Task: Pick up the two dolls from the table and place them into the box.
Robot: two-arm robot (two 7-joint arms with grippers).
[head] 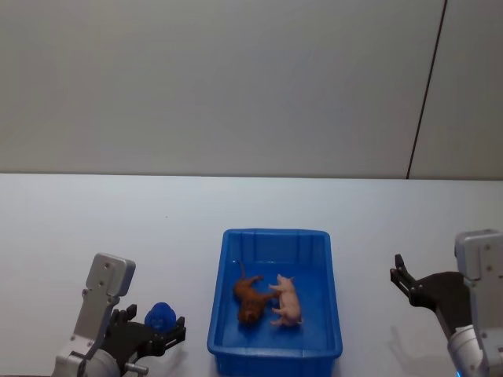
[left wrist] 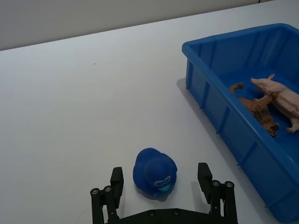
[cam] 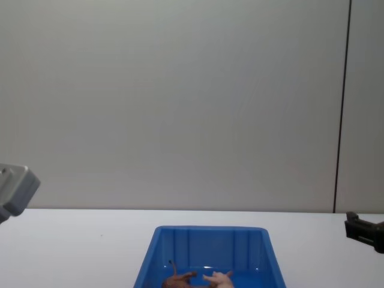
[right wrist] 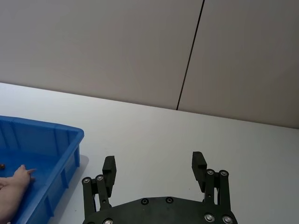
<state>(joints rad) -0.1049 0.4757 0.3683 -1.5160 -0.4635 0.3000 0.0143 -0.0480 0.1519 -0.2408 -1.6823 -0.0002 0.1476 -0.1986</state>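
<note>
The bright blue rectangular plastic bin [head: 275,345] is one even blue, its inner walls marked by upright ribs that read as slightly darker stripes. Inside lie a pale pink pig-like toy figurine [head: 288,301], plain and unpatterned, and a reddish-brown four-legged toy figurine [head: 249,299] with darker brown streaks along its body in the left wrist view. On the plain white flat tabletop [head: 94,220] sits a small deep blue rounded toy [left wrist: 155,172] with a lighter blue face bearing white spectacle-like markings. The left gripper [left wrist: 162,182] and right gripper [right wrist: 154,169] are matt black with silver rivets; the arm housings are light grey. The wall behind is pale grey-beige, crossed by one thin dark seam.
</note>
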